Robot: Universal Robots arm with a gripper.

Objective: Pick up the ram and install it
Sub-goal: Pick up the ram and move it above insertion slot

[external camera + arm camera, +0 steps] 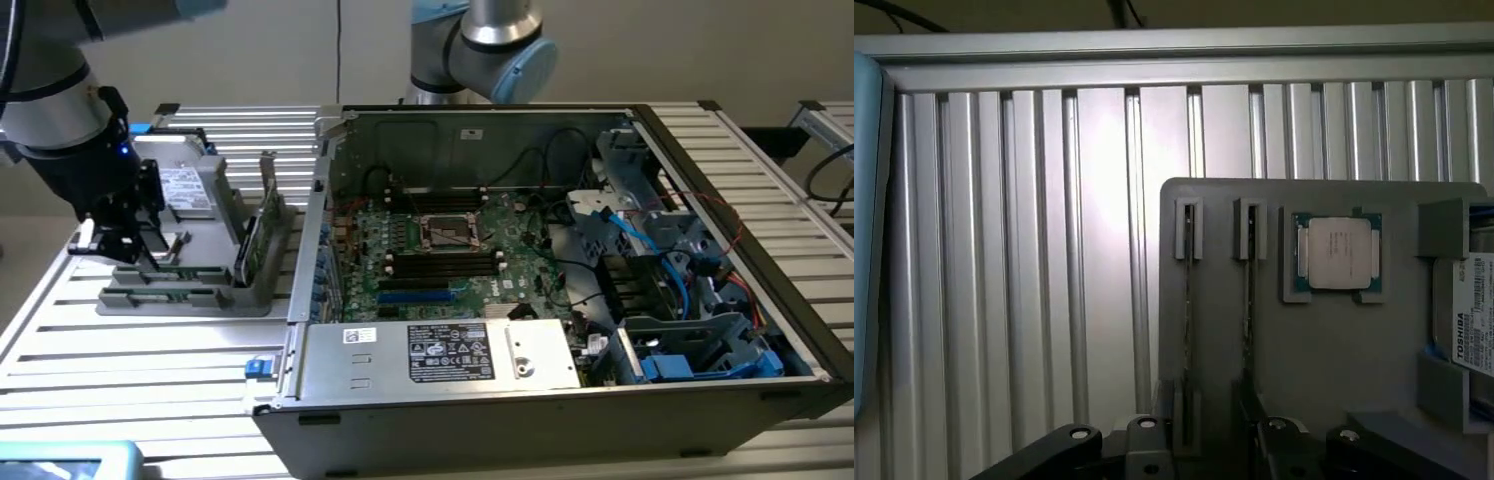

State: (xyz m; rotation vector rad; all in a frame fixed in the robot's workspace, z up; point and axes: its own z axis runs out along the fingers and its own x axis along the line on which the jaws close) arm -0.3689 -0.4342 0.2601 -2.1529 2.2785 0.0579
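Two ram sticks stand on edge in the narrow slots of a grey holder [1324, 370], one [1188, 300] beside the other [1250, 300]. My gripper [1209, 448] hangs open just above the near ends of these sticks, one dark finger [1149, 445] outside each, and holds nothing. In the exterior view the gripper [118, 245] is over the holder [200, 300] at the exterior view's left. The open computer case [400, 420] lies to the exterior view's right, with the motherboard's black memory slots [441, 262] exposed.
A square silvery processor chip [1339, 252] and a labelled hard drive [1474, 320] sit in the same holder. Upright green boards [267, 225] stand at the holder's side nearest the case. A second robot arm [487, 45] rises behind the case. Cables and blue drive bays [694, 350] fill the case's right end.
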